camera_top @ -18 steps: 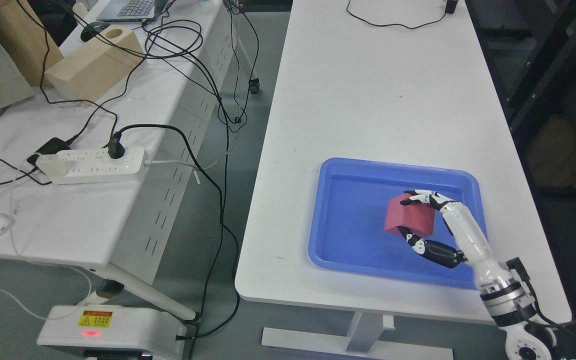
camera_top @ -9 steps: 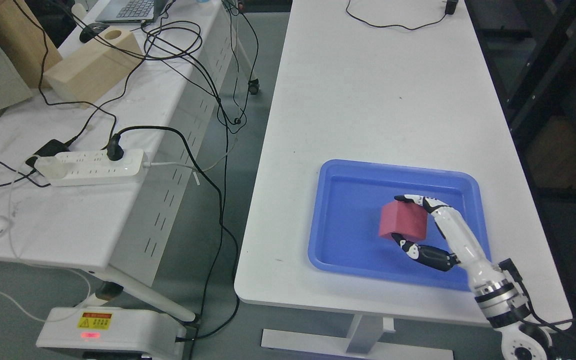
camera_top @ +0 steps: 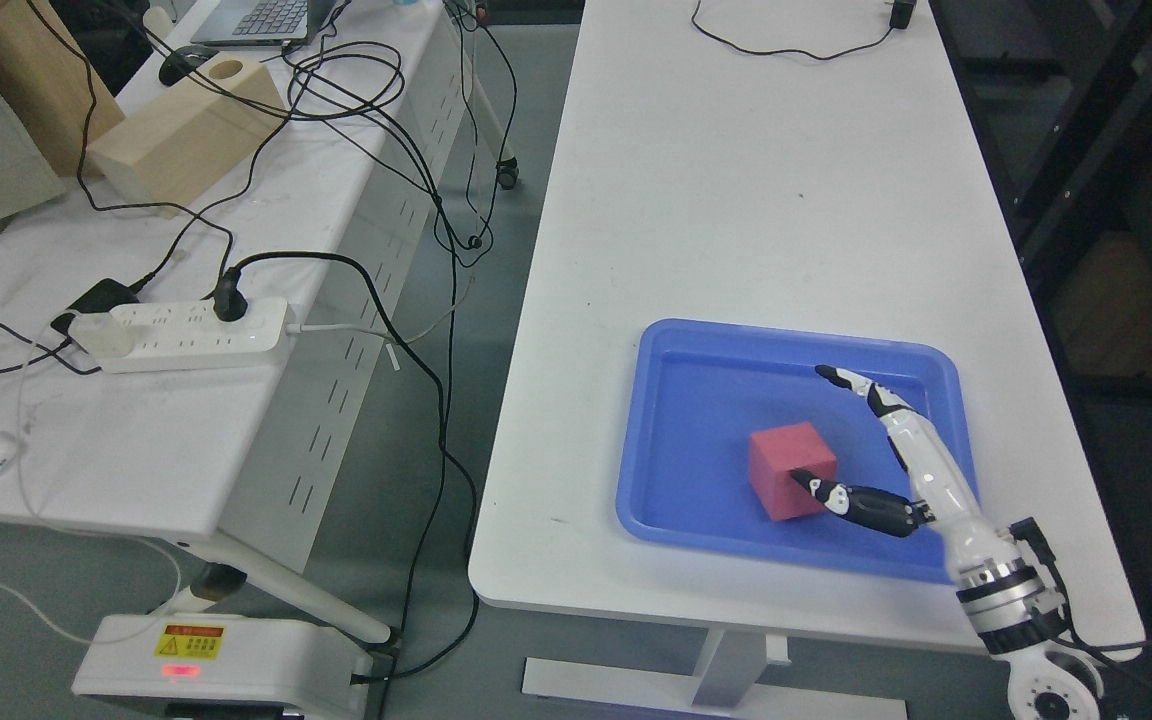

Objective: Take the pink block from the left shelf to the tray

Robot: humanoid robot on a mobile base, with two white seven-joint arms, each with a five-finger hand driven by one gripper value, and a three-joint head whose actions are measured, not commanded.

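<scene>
Fingers (camera_top: 851, 383) of the right hand (camera_top: 886, 450) are extending straight and spread, gripping nothing, and are pointing toward the far rim of the tray. Below them, the thumb (camera_top: 836, 494) is reaching toward the left, and its tip is lying against the near right face of the pink block (camera_top: 791, 470); actual contact there cannot be confirmed. Between the extended fingers and the block, a strip of bare tray floor is showing, so the block is sitting clear of those fingers. It is resting flat on the floor of the blue tray (camera_top: 676, 440), just left of the thumb and in the tray's near half. Behind the fingers, the white forearm (camera_top: 946, 500) is running down to the wrist joint (camera_top: 1011, 595) at the lower right, crossing the tray's near right corner. Beneath the tray, the white table (camera_top: 736, 180) is carrying it near its front edge, and well beyond the fingertips a black cable (camera_top: 786, 45) is lying at the table's far end. Far left of the fingers, across a floor gap, a second table (camera_top: 136, 440) is holding a white power strip (camera_top: 181, 335), tangled black cords (camera_top: 356, 90), and a wooden block with a round hole (camera_top: 186, 130).
</scene>
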